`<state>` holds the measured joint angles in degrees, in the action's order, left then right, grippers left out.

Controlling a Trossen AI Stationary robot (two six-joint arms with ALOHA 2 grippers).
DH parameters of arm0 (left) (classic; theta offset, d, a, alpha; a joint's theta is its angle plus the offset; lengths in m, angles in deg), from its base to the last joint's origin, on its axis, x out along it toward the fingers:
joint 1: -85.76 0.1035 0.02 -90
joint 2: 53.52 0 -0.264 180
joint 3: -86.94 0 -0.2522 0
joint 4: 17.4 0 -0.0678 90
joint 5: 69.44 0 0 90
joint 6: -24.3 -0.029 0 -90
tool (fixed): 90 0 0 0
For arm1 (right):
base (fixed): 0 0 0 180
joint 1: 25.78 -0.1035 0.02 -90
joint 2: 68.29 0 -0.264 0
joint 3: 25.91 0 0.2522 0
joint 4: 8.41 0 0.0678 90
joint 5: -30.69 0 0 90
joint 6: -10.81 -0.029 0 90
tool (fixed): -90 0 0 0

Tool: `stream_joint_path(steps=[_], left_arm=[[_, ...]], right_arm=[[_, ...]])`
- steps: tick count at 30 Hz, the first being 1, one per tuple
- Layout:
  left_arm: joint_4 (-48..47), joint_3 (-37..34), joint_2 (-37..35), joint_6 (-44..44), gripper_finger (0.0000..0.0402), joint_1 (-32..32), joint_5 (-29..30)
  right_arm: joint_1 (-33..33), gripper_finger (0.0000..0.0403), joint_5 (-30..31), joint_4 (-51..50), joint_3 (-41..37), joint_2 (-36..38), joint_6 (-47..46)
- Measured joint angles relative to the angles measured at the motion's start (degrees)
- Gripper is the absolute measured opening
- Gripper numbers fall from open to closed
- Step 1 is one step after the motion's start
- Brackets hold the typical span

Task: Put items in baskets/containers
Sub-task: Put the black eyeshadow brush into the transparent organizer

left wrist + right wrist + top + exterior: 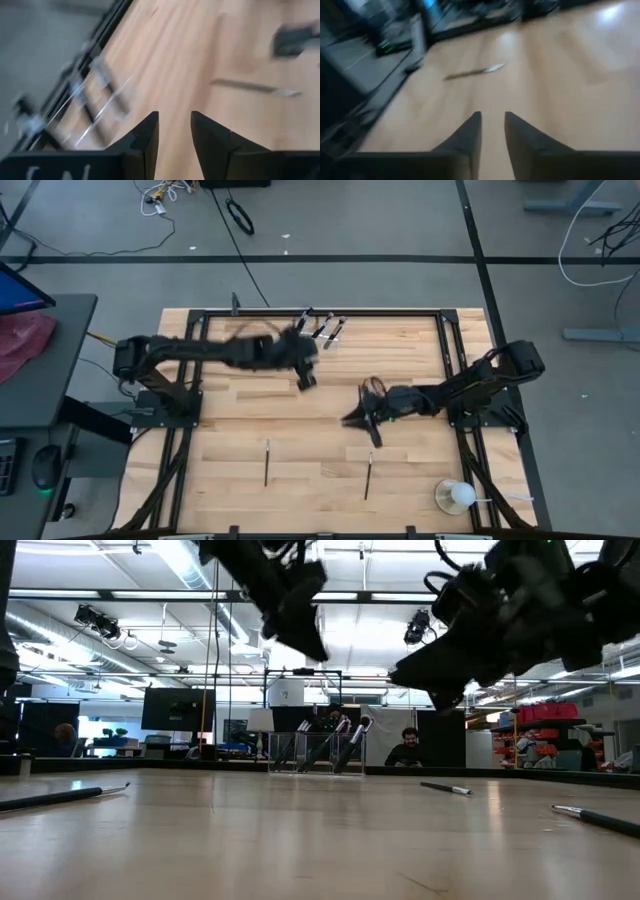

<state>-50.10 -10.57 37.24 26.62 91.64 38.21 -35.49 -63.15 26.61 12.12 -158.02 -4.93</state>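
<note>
The clear holder stands at the table's far edge with several black brushes leaning upright in it. Two brushes lie flat on the near half of the table. My left gripper hangs open above the table, just near of the holder, with nothing between its fingers. My right gripper is open too, low over the table's middle, with nothing in it; a loose brush lies ahead of it.
A white round object on a clear base stands at the near right corner. A dark frame runs along the table's far and side edges. Bare wood lies between the two arms and the loose brushes.
</note>
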Motion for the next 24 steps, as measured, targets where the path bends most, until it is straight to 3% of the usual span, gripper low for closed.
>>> stream_joint_path(steps=[4, 7, 12, 17, 24], left_arm=[[11.14, -4.85, 0.24, -0.38, 0.0109, -9.71, 7.51], [18.77, -10.23, 0.24, 0.75, 0.0104, -15.01, 12.23], [26.23, -18.45, 0.24, 7.14, 0.0101, -20.6, 14.92], [31.32, -23.81, 0.26, 10.85, 0.0101, -23.67, 17.22], [35.39, -26.03, 0.26, 10.58, 0.0101, -23.68, 18.39]], right_arm=[[-6.67, 0.0134, -1.38, -16.19, 5.58, 0.59, -4.38], [-12.22, 0.0177, 2.87, -33.41, 10.86, 0.57, -8.5], [-18.36, 0.0229, 10.56, -57.49, 17.76, 0.57, -28.81], [-22.43, 0.0234, 13.1, -59.95, 18.63, 0.46, -48.48], [-24.65, 0.0207, 17.37, -59.55, 18.63, -3.26, -59.02]])
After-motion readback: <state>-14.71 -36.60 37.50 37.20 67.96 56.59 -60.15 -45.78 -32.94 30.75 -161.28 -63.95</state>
